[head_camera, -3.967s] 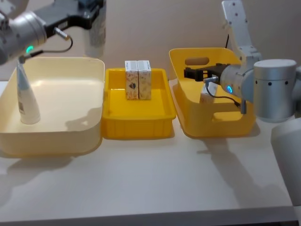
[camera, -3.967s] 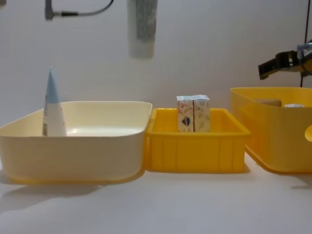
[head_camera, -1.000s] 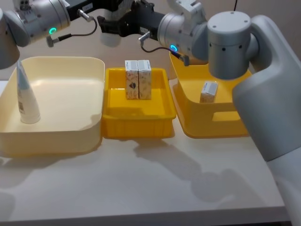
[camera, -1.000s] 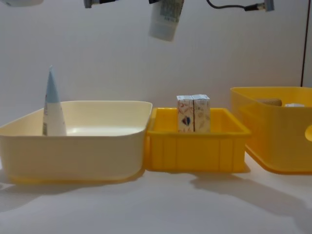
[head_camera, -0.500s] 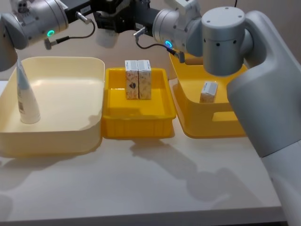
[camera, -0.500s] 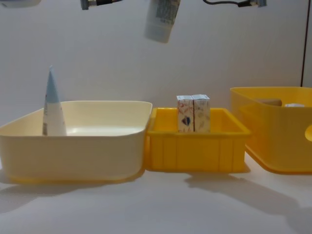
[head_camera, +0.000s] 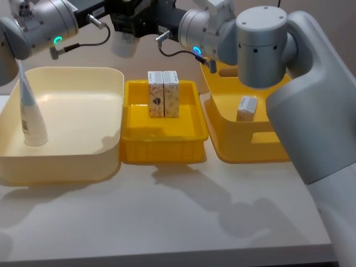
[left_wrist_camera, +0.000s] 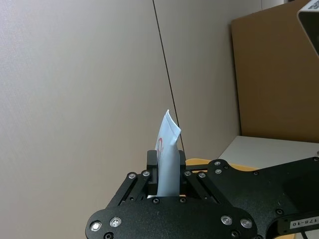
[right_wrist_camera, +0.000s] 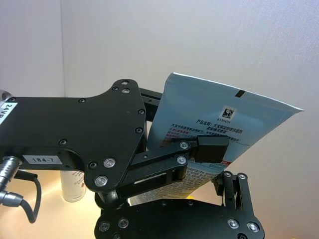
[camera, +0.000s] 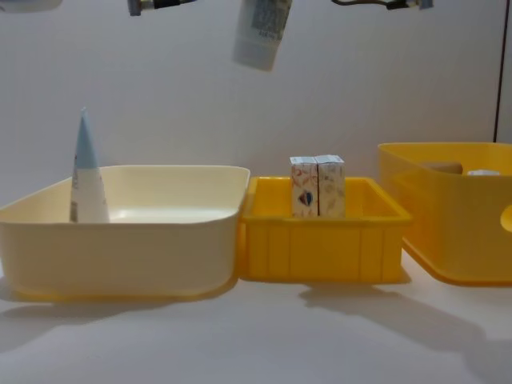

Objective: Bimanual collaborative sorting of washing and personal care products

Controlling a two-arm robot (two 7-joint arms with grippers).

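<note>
The left gripper [left_wrist_camera: 168, 162] has its jaws closed on a tube [camera: 261, 32], high in the air. The crimped end stands out beyond the jaws and the cap end hangs below them, tilted. The right gripper [right_wrist_camera: 170, 193] is at the same tube, just beside the left jaws; whether it grips, I cannot tell. Well below the jaws, to their left, a second tube [head_camera: 28, 114] stands in the cream bin [head_camera: 83, 167]. Below and slightly right, two boxes [head_camera: 163, 94] stand touching in the yellow tray [head_camera: 161, 151]. Further right, one box [head_camera: 246, 107] is in the yellow basket [head_camera: 253, 150].
</note>
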